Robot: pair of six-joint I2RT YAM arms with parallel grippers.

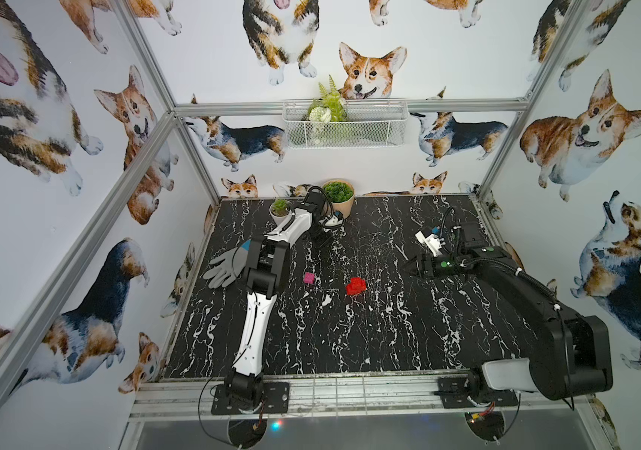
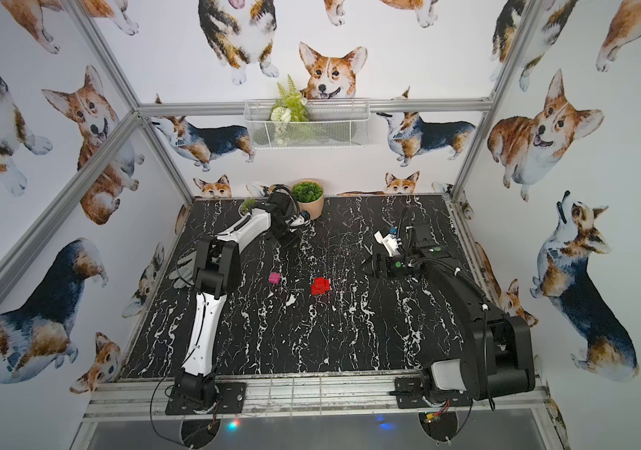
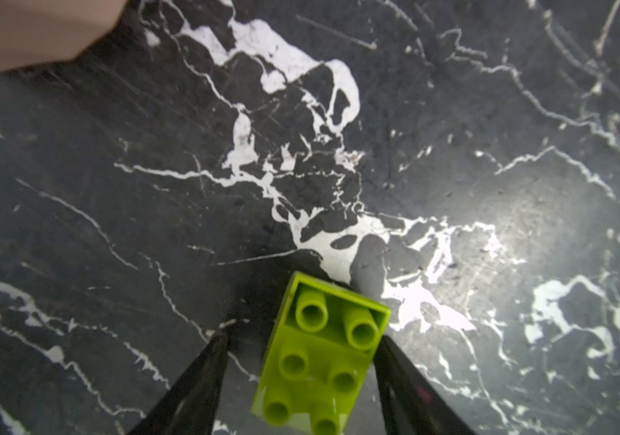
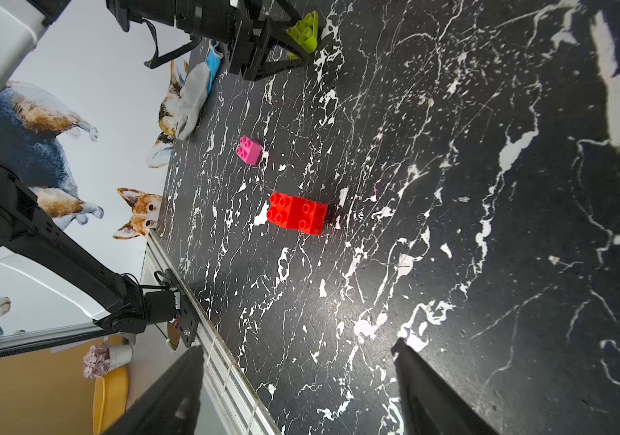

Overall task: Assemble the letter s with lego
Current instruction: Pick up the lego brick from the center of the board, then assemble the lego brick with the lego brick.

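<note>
The left gripper point(image 3: 303, 337) stands open around the green brick point(image 3: 319, 361), well behind the red stack point(image 1: 356, 286). One jaw touches the brick, the other not yet. The pink brick point(image 1: 309, 277) lies near the stack. The right gripper point(image 1: 412, 267) is open and empty. These bricks look light, stiff and slippery, so I would pinch the flat side walls.

Glove point(image 1: 225, 267), tan pot point(image 1: 348, 207), white pot point(image 1: 276, 218), prob. wire basket point(image 1: 369, 128)
</note>
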